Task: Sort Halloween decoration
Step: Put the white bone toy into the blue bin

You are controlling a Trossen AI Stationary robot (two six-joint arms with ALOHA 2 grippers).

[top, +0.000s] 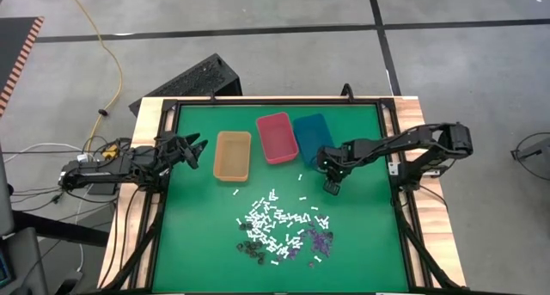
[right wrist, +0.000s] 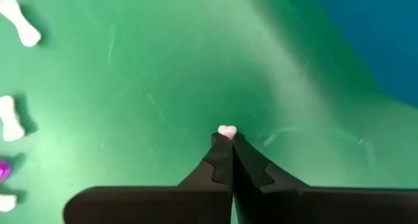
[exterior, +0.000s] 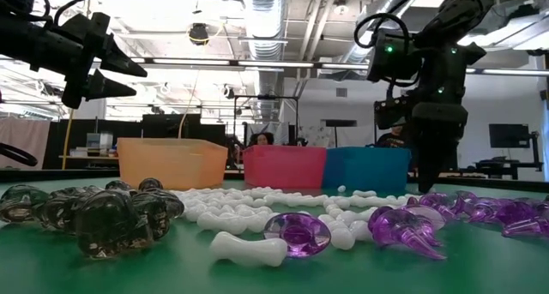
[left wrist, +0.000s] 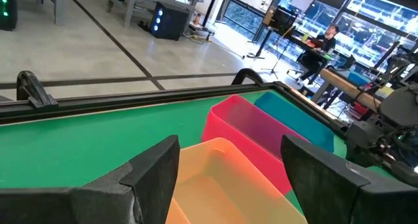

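Green surface (top: 361, 243) framed in black rail, carrying three bins in a row along its far half: one orange bin (top: 233, 155), one pink bin (top: 277, 137), one teal bin (top: 311, 138), open tops up, apparently one per colour of piece. Two dark arms in shot. Left gripper (top: 197, 149) parked above the surface's left edge beside the orange bin, jaws spread wide and empty, seemingly waiting clear of the work. Right gripper (right wrist: 226, 142) reaching down just in front of the teal bin, jaws pinched shut on a single white bone (right wrist: 226, 130), only its knobbed tip showing beyond the fingertips; likely picked for carrying to a bin, though which bin cannot be told. Halloween decoration (top: 279, 229) heaped loosely near the middle of the surface's near half, unsorted: white bones by the dozens, too many to count, a smaller cluster of purple pieces (exterior: 403, 227) at the pile's right, a clump of dark translucent pieces (exterior: 94, 211) at its left. A few stray bones scattered between pile and bins.
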